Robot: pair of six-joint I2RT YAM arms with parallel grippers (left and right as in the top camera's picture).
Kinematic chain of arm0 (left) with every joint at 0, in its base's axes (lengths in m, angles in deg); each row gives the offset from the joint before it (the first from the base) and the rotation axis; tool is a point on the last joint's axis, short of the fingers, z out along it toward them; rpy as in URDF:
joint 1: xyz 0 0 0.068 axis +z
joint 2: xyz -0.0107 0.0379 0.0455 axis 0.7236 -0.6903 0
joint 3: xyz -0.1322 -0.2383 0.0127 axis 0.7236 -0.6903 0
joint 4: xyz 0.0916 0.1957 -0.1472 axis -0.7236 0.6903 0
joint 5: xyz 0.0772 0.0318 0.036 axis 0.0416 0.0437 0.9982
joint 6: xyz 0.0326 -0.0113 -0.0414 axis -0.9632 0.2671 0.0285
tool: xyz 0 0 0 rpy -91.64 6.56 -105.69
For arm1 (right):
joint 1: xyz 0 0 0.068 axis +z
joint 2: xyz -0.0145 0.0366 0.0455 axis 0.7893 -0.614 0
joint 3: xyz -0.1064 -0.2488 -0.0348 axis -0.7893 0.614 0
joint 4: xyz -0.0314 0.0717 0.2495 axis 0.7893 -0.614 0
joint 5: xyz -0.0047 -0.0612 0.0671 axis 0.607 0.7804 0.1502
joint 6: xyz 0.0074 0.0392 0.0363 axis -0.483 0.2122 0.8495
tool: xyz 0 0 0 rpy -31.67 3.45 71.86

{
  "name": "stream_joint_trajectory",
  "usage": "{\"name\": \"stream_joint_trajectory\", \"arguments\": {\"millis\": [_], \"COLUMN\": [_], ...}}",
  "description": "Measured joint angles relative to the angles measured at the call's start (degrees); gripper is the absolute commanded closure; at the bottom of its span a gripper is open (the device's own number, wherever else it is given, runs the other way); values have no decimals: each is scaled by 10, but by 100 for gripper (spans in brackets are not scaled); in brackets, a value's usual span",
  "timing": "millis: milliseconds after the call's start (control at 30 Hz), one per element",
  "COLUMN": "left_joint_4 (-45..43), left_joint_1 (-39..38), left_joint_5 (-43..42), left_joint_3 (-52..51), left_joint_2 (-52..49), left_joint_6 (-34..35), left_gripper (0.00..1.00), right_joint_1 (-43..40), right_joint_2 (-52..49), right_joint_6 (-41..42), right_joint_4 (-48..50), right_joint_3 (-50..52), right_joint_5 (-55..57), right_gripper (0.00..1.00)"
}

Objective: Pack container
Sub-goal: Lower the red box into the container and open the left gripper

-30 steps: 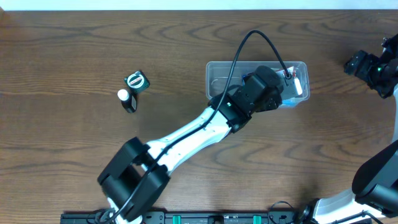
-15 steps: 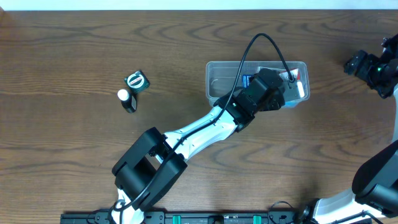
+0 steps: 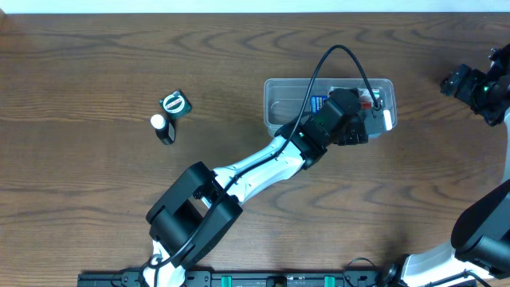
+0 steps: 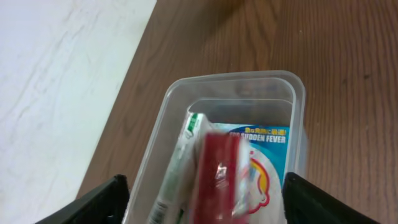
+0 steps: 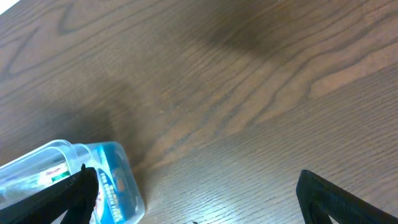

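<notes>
The clear plastic container (image 3: 275, 100) stands at the table's far middle. It also shows in the left wrist view (image 4: 180, 99) and the right wrist view (image 5: 37, 162). A blue and white packet (image 4: 270, 149) and a green and white packet (image 4: 180, 162) lie in it. My left gripper (image 3: 368, 112) hangs over the container's right half with its jaws (image 4: 205, 190) wide open. A blurred red packet (image 4: 217, 174) is between the jaws, touching neither finger. My right gripper (image 3: 462, 81) is open and empty (image 5: 196, 190) at the far right.
A small black bottle with a white cap (image 3: 163, 127) and a green and black packet (image 3: 175, 103) lie on the table to the left of the container. The white floor beyond the table's far edge (image 4: 62, 74) shows in the left wrist view.
My left gripper has shifted a little to the right over the container. The right arm has not moved.
</notes>
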Motion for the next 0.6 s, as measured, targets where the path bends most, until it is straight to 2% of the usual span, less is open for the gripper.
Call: {"name": "stream_joint_trajectory", "arguments": {"millis": [300, 600], "left_joint_4": [0, -18], "left_joint_1": [0, 0], "left_joint_5": [0, 25], "left_joint_3": [0, 0], "left_joint_2": [0, 0], "left_joint_6": [1, 25], "left_gripper": [7, 7], "right_joint_1": [0, 0], "right_joint_2": [0, 0], "right_joint_6": [0, 0], "right_joint_4": [0, 0], "right_joint_3": [0, 0], "right_joint_5": [0, 0], "right_gripper": [1, 1]}}
